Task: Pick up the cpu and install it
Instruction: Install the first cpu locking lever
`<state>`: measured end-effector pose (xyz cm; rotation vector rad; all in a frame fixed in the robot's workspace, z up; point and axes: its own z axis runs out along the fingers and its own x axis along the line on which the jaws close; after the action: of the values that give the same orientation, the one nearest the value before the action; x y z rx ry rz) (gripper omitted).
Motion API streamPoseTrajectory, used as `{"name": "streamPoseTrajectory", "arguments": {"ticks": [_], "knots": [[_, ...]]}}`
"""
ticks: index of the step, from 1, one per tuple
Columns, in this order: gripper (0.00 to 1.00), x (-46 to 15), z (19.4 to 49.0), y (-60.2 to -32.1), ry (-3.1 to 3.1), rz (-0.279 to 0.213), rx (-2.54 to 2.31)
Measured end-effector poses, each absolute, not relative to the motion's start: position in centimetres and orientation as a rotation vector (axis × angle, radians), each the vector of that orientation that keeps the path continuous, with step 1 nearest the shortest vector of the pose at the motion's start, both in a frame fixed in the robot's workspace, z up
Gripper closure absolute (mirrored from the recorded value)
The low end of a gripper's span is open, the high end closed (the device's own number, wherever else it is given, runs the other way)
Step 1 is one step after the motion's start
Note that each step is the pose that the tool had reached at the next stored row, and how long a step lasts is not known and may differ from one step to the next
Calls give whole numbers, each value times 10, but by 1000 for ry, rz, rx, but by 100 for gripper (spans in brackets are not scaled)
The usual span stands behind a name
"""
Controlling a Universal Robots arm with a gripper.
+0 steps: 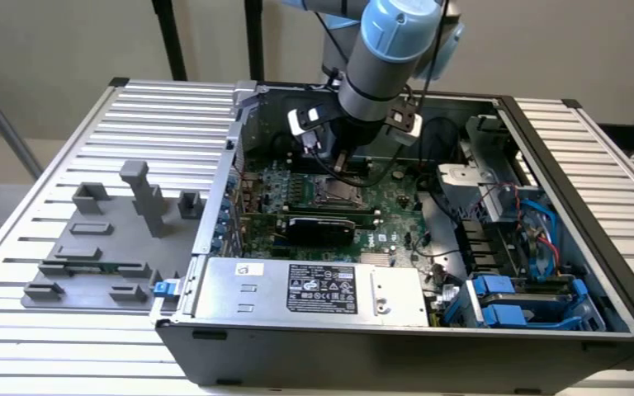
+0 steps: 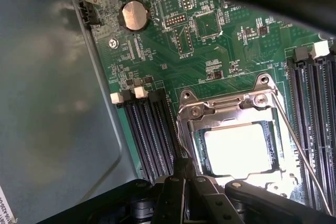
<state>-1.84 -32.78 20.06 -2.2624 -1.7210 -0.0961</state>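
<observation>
The cpu point(image 2: 239, 150), a bright silvery square, lies flat in the motherboard socket point(image 1: 337, 195), framed by the metal load plate point(image 2: 226, 109). A thin wire lever point(image 2: 299, 145) runs along one side of the socket. My gripper point(image 2: 181, 182) is shut, with nothing visible between its black fingers. Its tip hovers at the socket's edge, beside the cpu and next to the memory slots point(image 2: 152, 135). In the exterior view the gripper point(image 1: 333, 161) hangs inside the open computer case point(image 1: 537, 140), just above the socket.
A black expansion card point(image 1: 317, 224) crosses the board in front of the socket, with the power supply point(image 1: 306, 289) nearer still. Cables and blue drive bays point(image 1: 515, 301) crowd the exterior view's right. A grey fixture plate with blocks point(image 1: 108, 247) lies outside the case, on the left.
</observation>
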Motion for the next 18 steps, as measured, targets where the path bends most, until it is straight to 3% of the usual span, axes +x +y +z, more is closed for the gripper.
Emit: {"name": "streamPoseTrajectory", "arguments": {"ticks": [18], "knots": [[89, -13, 197, -325, -1723, -92, -2266]]}}
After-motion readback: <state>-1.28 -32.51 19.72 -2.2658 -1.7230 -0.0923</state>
